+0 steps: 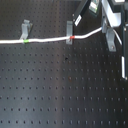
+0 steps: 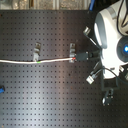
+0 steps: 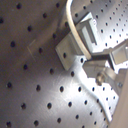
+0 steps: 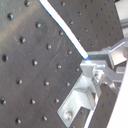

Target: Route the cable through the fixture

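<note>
The white cable point(image 1: 50, 38) runs from the first exterior view's left edge, past its green band point(image 1: 26, 40) and red band point(image 1: 72, 37), then rises to my gripper point(image 1: 104, 26). The gripper is shut on the cable. Three grey fixture clips stand in a row point(image 1: 25, 27) point(image 1: 70, 29) point(image 1: 111, 40). The cable passes at the foot of the first two. The third clip is just beside the gripper. In the second wrist view the cable point(image 4: 65, 27) enters the fingers point(image 4: 96, 64) above a clip point(image 4: 80, 100). In the first wrist view it point(image 3: 75, 30) curves over a clip point(image 3: 70, 47).
The black perforated board point(image 1: 60, 90) fills both exterior views. The white arm body point(image 2: 107, 30) covers the second exterior view's right side. A small blue object point(image 2: 2, 90) lies at the second exterior view's left edge. A thin white rod point(image 1: 123, 65) hangs at the first exterior view's right.
</note>
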